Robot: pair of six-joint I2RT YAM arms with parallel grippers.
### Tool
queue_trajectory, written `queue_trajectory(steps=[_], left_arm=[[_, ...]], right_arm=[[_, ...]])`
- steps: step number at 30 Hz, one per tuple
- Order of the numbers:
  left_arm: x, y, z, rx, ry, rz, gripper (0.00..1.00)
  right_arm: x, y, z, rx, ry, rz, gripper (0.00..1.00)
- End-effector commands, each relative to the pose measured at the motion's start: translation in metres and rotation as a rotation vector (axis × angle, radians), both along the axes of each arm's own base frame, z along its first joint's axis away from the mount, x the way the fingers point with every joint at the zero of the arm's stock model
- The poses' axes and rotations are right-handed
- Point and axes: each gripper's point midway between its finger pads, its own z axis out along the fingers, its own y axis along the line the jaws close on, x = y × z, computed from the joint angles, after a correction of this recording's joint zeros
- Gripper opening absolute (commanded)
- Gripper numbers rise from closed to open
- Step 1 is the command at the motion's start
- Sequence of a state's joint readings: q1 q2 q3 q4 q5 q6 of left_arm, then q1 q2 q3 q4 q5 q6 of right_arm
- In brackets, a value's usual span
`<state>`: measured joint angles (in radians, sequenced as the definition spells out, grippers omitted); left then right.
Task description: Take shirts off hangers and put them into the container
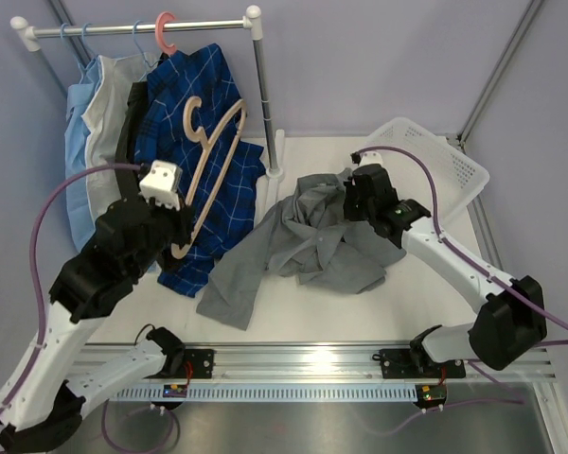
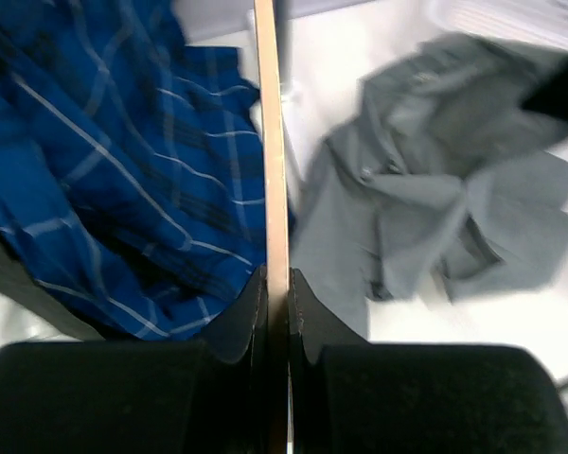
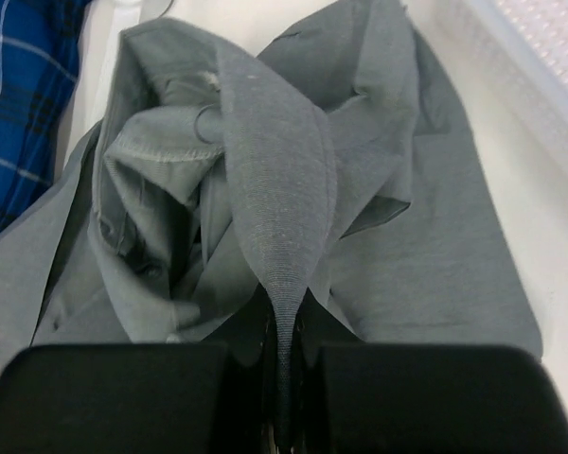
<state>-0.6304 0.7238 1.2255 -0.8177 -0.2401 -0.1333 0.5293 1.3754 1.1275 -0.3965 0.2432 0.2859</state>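
While clamping a raised fold of the plain grey collared button shirt in the right end effector, expect soft, light, limp cloth, sagging and trailing from the pinch. Better taken at a bunched fold or the collar than at one thin edge. Lies crumpled on the white worktop, free of any hanger, just beside the white slotted plastic laundry basket, not yet inside. Looks matte and creased. As for the left end effector, closed narrow on the stiff tan wood-coloured hanger, in front of the dark blue plaid shirt.
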Motion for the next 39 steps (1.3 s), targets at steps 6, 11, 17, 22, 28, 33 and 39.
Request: queue_trajectory(steps=[6,11,17,22,28,33,39], left_arm=[[0.092,0.008,0.109,0.053,-0.208,0.32,0.0],[0.145,-0.013,0.135,0.098,-0.234,0.326,0.0],[0.197,-0.023,0.15,0.067,-0.265,0.318,0.0],[0.235,-0.021,0.12,0.064,-0.195,0.297,0.0],[0.261,-0.021,0.096,0.06,-0.159,0.238,0.0],[0.264,-0.03,0.075,0.061,-0.113,0.171,0.0],[0.26,-0.035,0.079,0.005,-0.102,0.133,0.0]], right_arm=[[-0.023,0.02,0.029,0.153,-0.073,0.123,0.0],[-0.031,0.022,0.036,0.182,-0.094,0.155,0.0],[-0.036,0.024,0.038,0.2,-0.105,0.172,0.0],[-0.038,0.022,0.041,0.202,-0.12,0.176,0.0],[-0.038,0.02,0.037,0.199,-0.116,0.169,0.0],[-0.037,0.02,0.037,0.192,-0.119,0.168,0.0],[-0.038,0.02,0.038,0.196,-0.118,0.171,0.0]])
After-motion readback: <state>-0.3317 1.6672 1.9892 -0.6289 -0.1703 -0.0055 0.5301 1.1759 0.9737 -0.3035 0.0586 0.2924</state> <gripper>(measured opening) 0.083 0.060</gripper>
